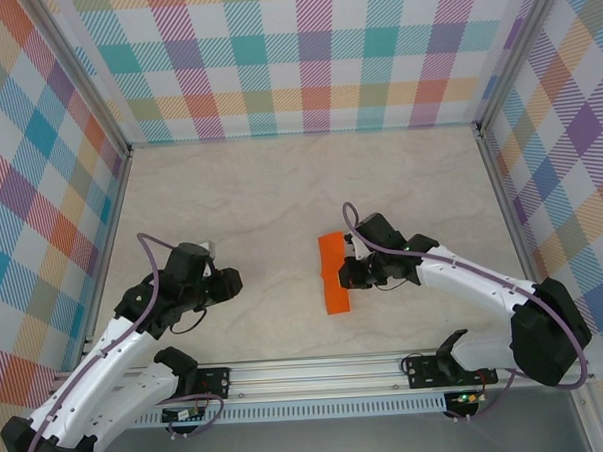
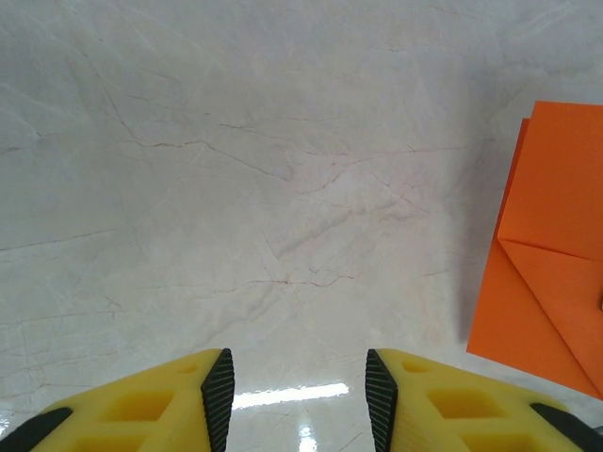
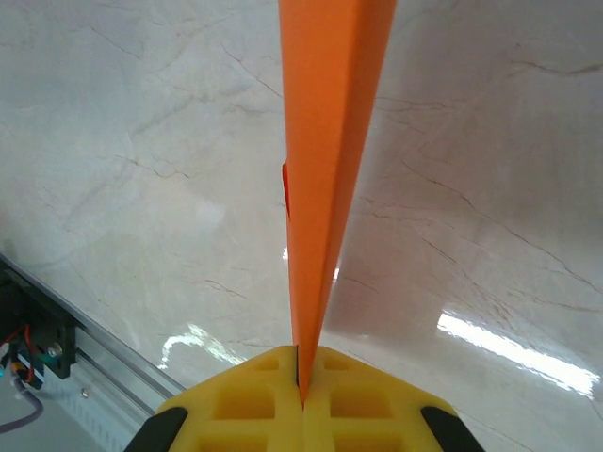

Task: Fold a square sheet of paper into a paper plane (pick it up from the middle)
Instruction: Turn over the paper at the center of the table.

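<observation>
Pinched tight together at the bottom centre of the right wrist view, the yellow right fingers (image 3: 283, 381) grip a bright orange, thin folded sheet of paper (image 3: 325, 141). The sheet runs edge-on from the closed tips straight up to the top of that frame, widening as it goes, with its layers showing along the fold. In the overhead view the orange sheet (image 1: 334, 275) appears as a narrow upright strip just right of the frame's centre, on the pale marble-patterned table (image 1: 270, 187), with the right fingers (image 1: 356, 271) touching its right edge. Whether its far part rests on the table I cannot tell.

The left fingers (image 1: 227, 281) sit well apart from the sheet, in the lower left of the overhead frame. In the left wrist view these yellow, black-padded fingers (image 2: 219, 395) stand wide, holding nothing, with bare table between them. The orange sheet (image 2: 551, 264) lies at the right edge of that frame, showing a diagonal crease and overlapping layers.
</observation>
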Controlling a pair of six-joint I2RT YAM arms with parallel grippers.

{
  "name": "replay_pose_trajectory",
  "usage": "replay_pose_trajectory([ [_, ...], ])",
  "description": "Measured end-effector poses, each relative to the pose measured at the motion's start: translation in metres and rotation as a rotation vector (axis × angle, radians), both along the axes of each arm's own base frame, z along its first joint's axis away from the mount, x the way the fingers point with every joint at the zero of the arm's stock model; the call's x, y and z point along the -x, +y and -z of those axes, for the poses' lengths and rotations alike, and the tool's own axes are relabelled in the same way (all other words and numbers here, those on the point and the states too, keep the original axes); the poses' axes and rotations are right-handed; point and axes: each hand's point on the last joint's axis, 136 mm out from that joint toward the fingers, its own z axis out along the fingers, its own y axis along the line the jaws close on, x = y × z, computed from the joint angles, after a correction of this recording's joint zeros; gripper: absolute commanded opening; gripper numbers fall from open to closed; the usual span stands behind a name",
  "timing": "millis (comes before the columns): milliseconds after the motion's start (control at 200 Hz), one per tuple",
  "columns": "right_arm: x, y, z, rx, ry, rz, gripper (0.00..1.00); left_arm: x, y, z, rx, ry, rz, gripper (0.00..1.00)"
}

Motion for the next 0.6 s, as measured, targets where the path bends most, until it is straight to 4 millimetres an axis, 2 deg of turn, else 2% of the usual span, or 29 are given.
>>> replay_pose_trajectory([
  [125,0.003,-0.012,0.005,0.071,0.005,-0.002,0.02,0.000,0.000,0.001,-0.005,0.002,0.004,0.51],
  [230,-0.001,-0.020,-0.001,0.130,-0.016,-0.001,0.02,0.000,0.000,0.006,-0.014,0.019,0.005,0.54],
  [465,-0.032,-0.034,-0.037,0.294,-0.120,0.032,0.03,0.000,0.000,0.013,-0.018,0.032,0.005,0.59],
  [600,-0.045,-0.042,-0.030,0.479,-0.125,0.026,0.00,-0.001,-0.001,0.019,-0.013,0.035,-0.007,0.62],
])
